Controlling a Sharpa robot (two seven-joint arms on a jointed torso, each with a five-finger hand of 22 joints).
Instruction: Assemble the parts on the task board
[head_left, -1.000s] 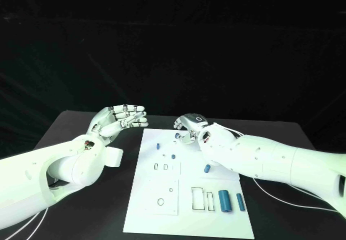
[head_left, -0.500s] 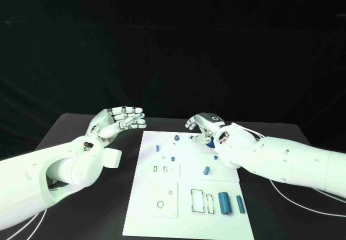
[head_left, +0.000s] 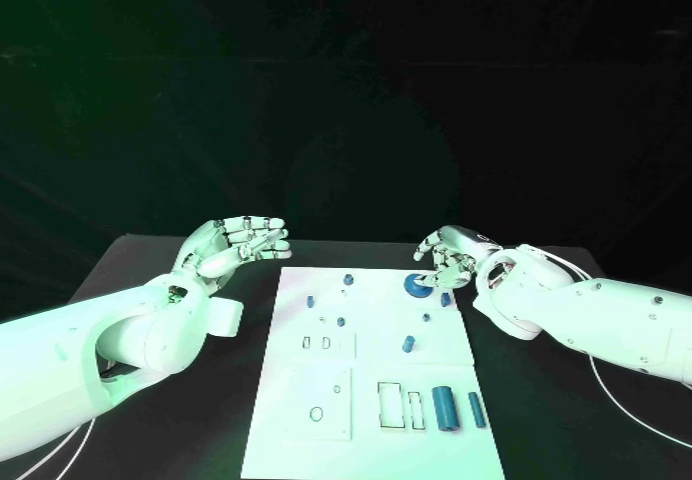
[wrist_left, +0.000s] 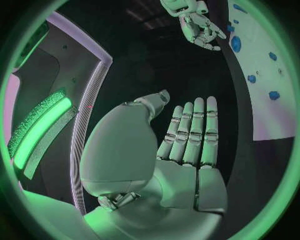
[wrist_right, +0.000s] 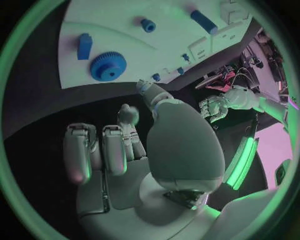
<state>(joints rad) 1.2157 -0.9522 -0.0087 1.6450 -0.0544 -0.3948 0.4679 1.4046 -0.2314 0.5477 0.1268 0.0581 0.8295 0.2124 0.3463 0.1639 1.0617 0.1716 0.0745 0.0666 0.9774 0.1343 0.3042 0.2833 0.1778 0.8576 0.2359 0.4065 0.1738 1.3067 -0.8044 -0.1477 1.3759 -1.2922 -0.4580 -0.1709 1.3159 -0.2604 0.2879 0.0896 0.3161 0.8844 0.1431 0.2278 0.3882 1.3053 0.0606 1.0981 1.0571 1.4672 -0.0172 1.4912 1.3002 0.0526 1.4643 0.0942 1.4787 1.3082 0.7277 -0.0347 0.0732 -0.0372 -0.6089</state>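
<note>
Blue gear (head_left: 415, 287), likely light, rigid plastic best pinched by its toothed rim, lies at the task board's (head_left: 378, 430) far edge beside the empty, loosely curled right hand (head_left: 450, 255); left hand (head_left: 238, 243) idles, fingers together.

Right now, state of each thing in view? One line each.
left hand: empty, raised off the board's left far corner.
right hand: empty, over the board's far right edge.
task board: flat on the table.
gear: lying flat on the board, free of the hand.
large cylinder: lying on its side, near right.
</note>
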